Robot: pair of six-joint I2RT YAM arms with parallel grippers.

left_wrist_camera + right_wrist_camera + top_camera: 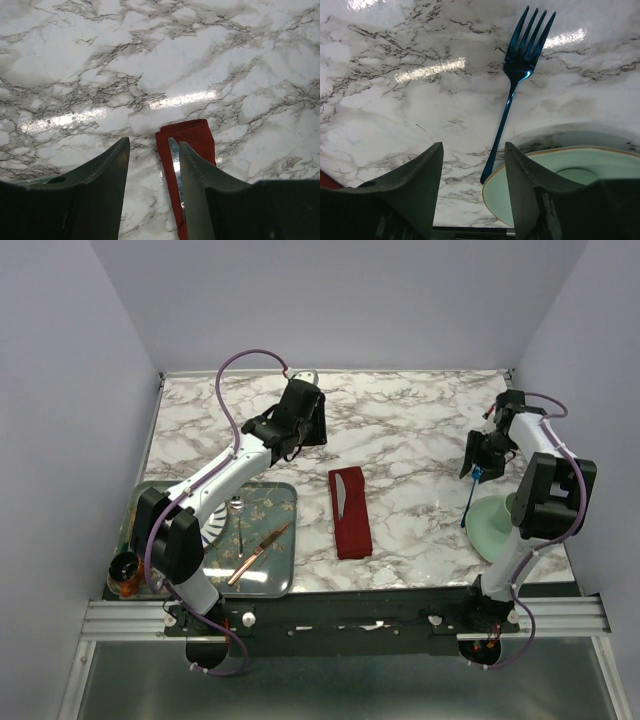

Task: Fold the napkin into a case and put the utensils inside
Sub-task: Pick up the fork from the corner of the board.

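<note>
Right wrist view: the right claw point(472, 150) hangs over the bench point(395, 110) with its two fingers spread wide and nothing between them. The blue fork point(507, 100) lies flat on the marble right in front of it. The fork's long axis runs almost straight away from the claw, leaning a little to one side. Its tines point towards the far side of the bench. The end of its handle comes in between the finger lines, touching or just beside the rim of the pale green plate point(580, 167); which of the two I cannot tell.

From above, the dark red case point(351, 520) lies mid-bench, well to the left of the fork. Its long axis also runs near to far, so the two are roughly parallel. A silvery utensil point(345, 488) already shows along the far half of the case.

The left claw point(152, 145) is also open and empty. It hangs beyond the far end of the case, well apart from the fork.

The right arm is plainly the nearer one for the fork. I judge the pick turns on the handle's line: the fingers would need to close across the thin handle, not along it. They would also need to take it far enough up from the plate rim that neither finger lands on the plate.
</note>
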